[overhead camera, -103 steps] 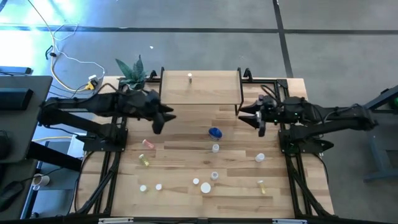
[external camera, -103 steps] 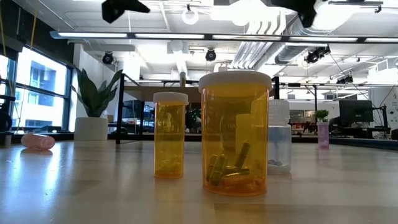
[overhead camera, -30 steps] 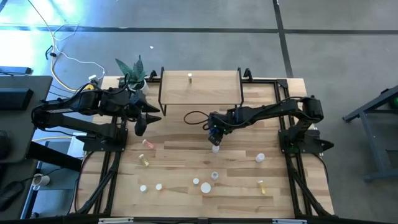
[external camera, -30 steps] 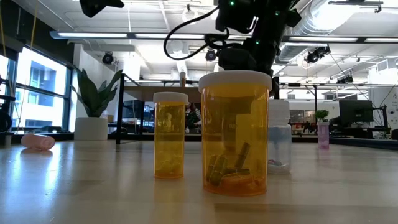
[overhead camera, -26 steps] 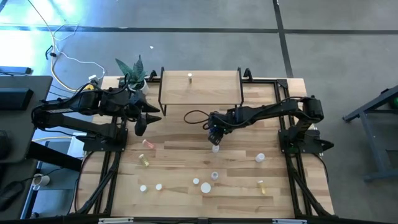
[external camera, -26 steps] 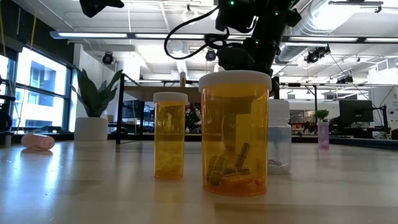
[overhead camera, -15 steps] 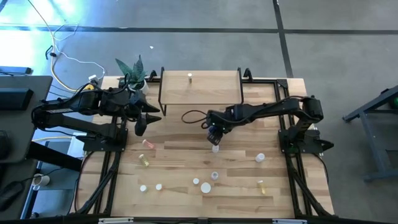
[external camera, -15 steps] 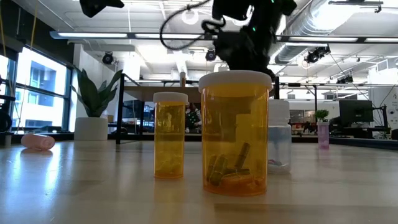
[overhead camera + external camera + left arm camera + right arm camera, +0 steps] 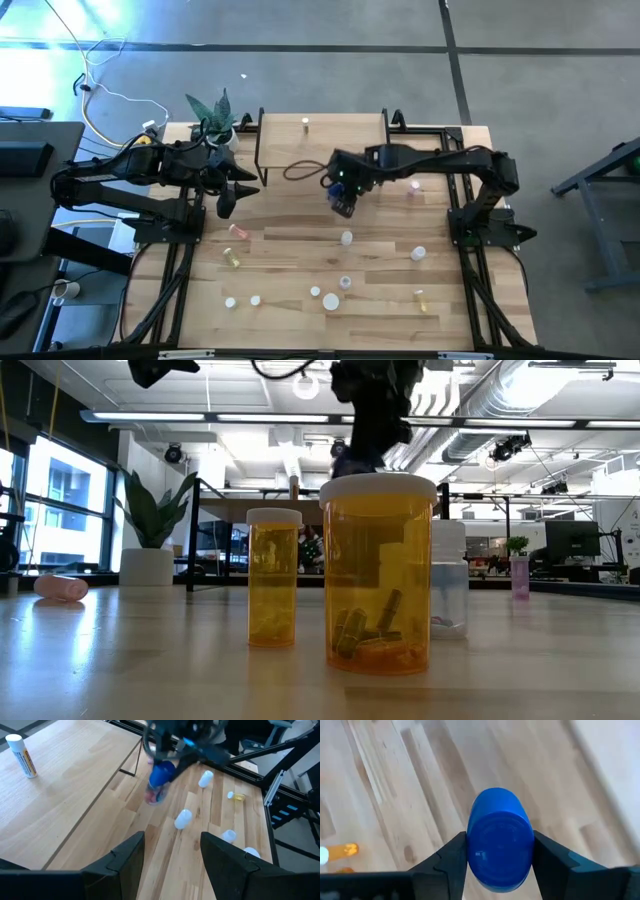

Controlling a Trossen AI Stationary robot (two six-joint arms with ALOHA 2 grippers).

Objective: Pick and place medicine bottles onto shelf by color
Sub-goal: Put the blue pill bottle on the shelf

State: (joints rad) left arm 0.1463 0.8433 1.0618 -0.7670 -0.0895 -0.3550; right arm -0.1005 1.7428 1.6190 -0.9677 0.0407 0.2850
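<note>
blue bottle [image 9: 161, 774]: motion-blurred | right pincer [image 9: 372, 400]: cut by top edge | clear bottle [image 9: 450, 585]: half-hidden behind large amber bottle [image 9: 378, 572]

An open-plan lab or office: exposed ceiling ducts [image 9: 490, 405], desk monitors [image 9: 572, 540].

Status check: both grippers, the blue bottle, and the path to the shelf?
Right gripper shut on blue bottle, airborne. Left gripper open, idle. Shelf path unobstructed.

Glossy blue plastic bottle [image 9: 500, 840]; pale, smooth-grained wooden tabletop [image 9: 410, 785].
</note>
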